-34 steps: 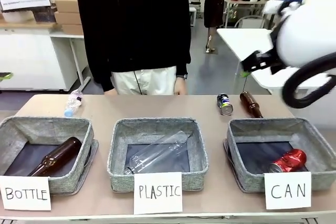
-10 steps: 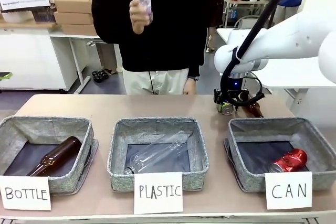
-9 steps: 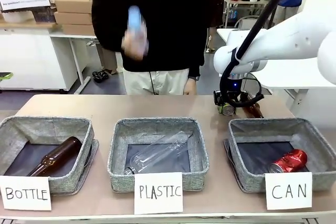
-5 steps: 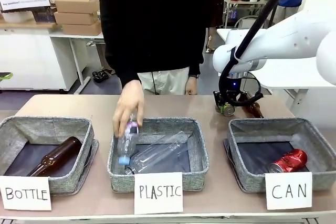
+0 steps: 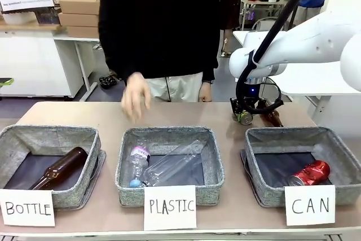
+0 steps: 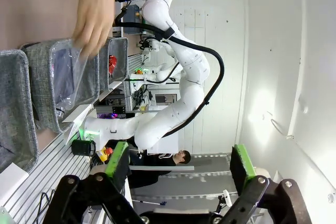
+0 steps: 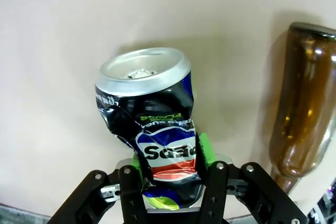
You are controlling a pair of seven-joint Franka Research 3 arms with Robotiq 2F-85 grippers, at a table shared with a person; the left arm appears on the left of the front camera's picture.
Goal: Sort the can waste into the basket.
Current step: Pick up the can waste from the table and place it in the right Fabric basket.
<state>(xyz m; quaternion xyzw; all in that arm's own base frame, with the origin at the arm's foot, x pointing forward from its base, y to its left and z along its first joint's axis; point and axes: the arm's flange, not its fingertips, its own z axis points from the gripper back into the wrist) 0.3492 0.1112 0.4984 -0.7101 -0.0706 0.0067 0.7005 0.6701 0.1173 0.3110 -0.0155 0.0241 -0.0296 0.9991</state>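
The dark blue can (image 7: 152,124), dented, lies at the far right of the table and is pinched between green pads; my right gripper (image 7: 170,158) is shut on it. From the front, that gripper (image 5: 246,109) sits low over the blue can (image 5: 244,118), just behind the grey CAN basket (image 5: 285,134). The red dented can (image 5: 309,173) lies inside this basket, near its front right. My left gripper (image 6: 178,161) is open, holds nothing, and is off the table.
A brown glass bottle (image 5: 274,118) lies right beside the blue can, also seen as the brown bottle (image 7: 302,103). A person's hand (image 5: 135,97) hovers behind the PLASTIC basket (image 5: 169,135), which holds clear bottles. The BOTTLE basket (image 5: 51,134) holds a brown bottle.
The person dropped a small plastic bottle into the PLASTIC basket and drew the hand back. My right arm, which came down onto the blue can earlier, has now closed on it.
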